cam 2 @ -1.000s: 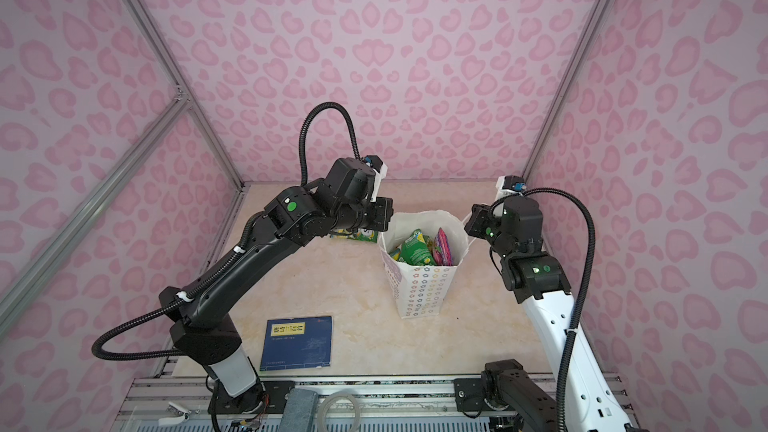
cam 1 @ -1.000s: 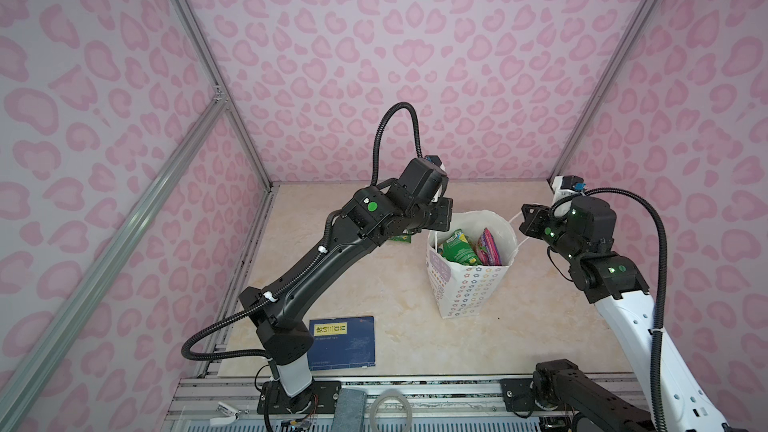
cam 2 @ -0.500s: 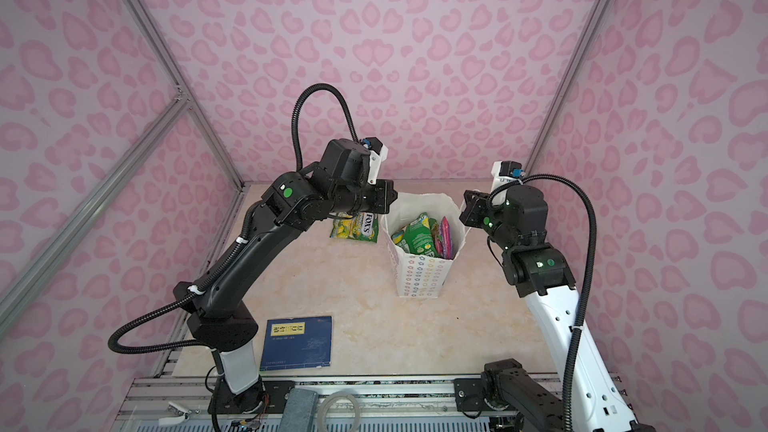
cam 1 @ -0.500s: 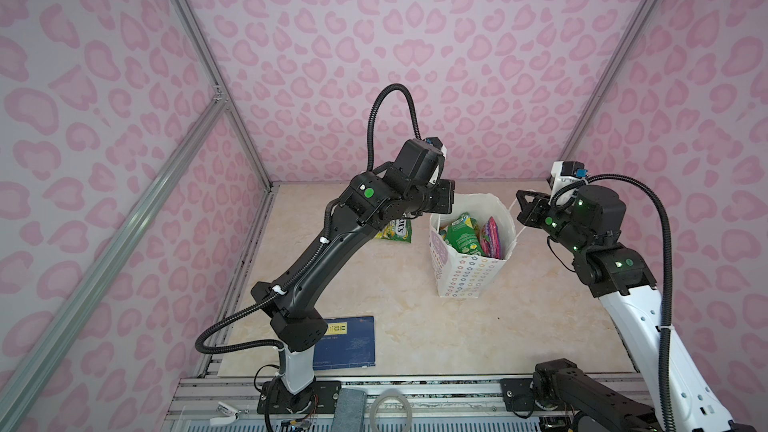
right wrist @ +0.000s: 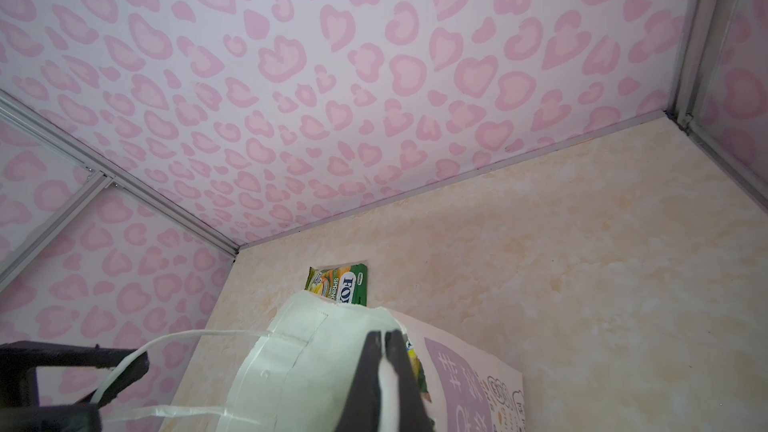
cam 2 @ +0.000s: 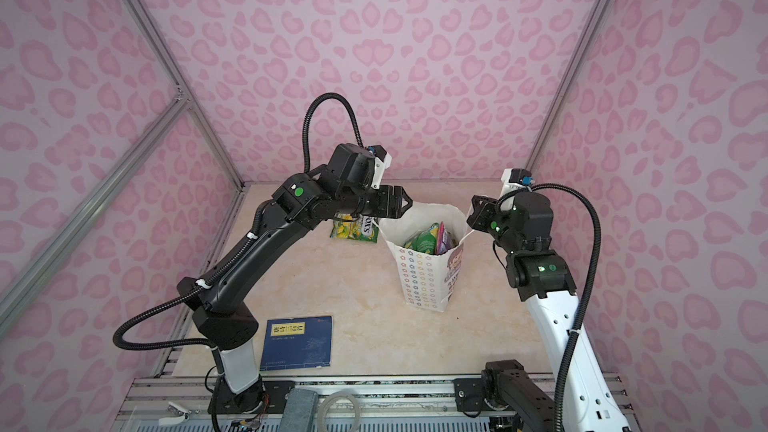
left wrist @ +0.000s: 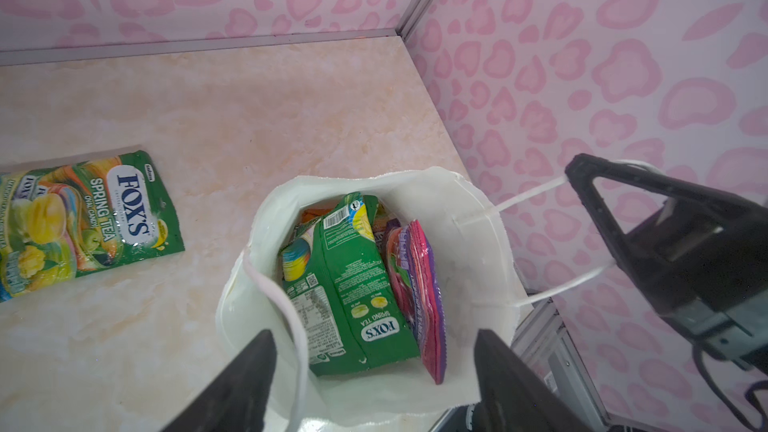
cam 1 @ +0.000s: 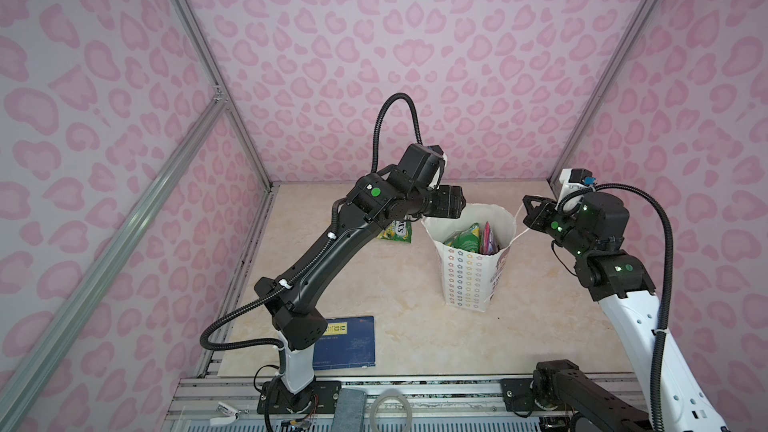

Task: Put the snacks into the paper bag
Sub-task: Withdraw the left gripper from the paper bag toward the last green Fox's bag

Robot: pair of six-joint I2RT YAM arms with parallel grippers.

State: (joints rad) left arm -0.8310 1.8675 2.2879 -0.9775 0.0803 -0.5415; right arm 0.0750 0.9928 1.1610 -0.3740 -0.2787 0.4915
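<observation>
While a white paper gift bag [cam 1: 469,280] printed with small coloured flowers stands upright on the pale tabletop [cam 1: 395,305] in both top views, glossy green and purple candy packets [cam 1: 471,238] stand on edge inside it. One green-yellow FOX'S packet [cam 2: 355,230] lies flat just beside the bag, partly hidden by the left gripper [cam 2: 405,201], which hovers at the rim. The right gripper [cam 2: 478,211] draws the white cord handle [cam 2: 467,235] taut.

From the left wrist, the left jaws stand wide apart and empty above the bag's mouth. The loose packet's long axis runs toward the bag, logo end nearest, printed face up.

From the right wrist, the right jaws are closed, pinching a white strip, seemingly that handle.

The loose packet looks light, soft and slippery. A pinch across a crimped short edge seems safest.
</observation>
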